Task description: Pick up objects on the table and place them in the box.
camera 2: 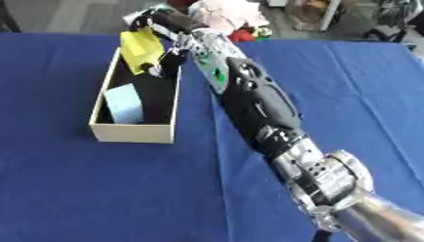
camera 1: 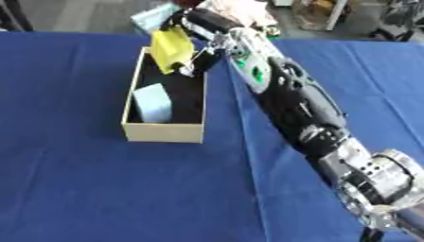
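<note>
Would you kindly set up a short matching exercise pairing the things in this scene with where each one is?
Things:
1. yellow object
2. light blue object
3. box
4. right hand

Places:
A. standing on the blue tablecloth
B. inside the box, near end
C. over the box's far end, held
D. at the far end of the box, fingers on the yellow object

Pairs: 1-C, 2-B, 3-A, 4-D
</note>
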Controlling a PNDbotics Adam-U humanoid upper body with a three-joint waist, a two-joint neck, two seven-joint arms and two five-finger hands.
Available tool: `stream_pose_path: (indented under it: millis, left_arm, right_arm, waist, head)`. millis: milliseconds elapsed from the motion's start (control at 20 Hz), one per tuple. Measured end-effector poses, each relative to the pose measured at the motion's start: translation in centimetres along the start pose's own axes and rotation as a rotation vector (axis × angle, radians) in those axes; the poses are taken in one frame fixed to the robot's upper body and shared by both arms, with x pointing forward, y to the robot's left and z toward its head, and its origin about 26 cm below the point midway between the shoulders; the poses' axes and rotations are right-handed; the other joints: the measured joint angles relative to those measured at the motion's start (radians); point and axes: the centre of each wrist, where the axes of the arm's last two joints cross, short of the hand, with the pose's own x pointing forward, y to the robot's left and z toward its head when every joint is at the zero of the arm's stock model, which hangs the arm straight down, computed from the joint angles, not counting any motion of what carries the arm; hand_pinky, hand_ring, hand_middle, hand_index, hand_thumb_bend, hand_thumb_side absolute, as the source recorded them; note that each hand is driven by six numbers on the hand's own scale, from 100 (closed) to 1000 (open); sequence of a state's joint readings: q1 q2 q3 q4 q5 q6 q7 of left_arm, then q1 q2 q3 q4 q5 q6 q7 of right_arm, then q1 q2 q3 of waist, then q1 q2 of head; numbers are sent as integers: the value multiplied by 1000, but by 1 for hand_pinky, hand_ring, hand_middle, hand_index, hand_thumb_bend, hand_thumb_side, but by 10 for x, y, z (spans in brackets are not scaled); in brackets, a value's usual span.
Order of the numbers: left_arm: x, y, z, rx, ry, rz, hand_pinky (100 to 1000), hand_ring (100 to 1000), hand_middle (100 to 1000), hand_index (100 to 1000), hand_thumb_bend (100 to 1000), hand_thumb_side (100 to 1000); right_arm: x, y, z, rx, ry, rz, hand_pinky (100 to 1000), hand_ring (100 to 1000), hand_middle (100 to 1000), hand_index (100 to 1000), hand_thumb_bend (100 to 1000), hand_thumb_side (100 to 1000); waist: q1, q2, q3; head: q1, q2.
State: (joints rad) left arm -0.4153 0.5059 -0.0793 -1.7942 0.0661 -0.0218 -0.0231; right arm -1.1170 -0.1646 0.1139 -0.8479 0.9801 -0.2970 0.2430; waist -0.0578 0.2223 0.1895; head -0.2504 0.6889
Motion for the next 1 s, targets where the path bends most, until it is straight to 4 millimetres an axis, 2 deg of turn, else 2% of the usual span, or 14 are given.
stream_pose_path:
  millis: [200,400,550,800,1000]
  left_arm:
    - [2,-2,-2,-8,-9,8,554,569,586,798,447,317]
    - [2,-2,-2,-9,-9,8,554,569,586,799,454,325]
    - [2,-2,-2,-9,-9,8,554,569,586,799,455,329]
    - [2,-2,-2,-9,-9,8,553,570,586,799,458,326]
    - [-1,-2,1,-4,3,9,553,570,587,798,462,328]
  right_arm:
    - [1,11,-3,-9,36,13,690,693,660,779,348,102]
    - [0,13,-3,-39,63,51,731,759,796,871,465,199]
    - [-1,15,-3,-40,78,72,765,793,865,911,505,236]
    - [-4,13,-1,-27,82,93,768,797,874,926,530,242]
    - [-7,-7,5,-78,28,106,729,760,827,904,506,224]
  waist:
    - [0,1,8]
    - [-4,1,5]
    - [-5,4,0]
    - [-5,3,-18]
    - [1,-1,-51]
  head:
    - [-8,-6]
    - [-9,-6]
    - [-8,-7]
    - [-6,-13]
    - [12,-13]
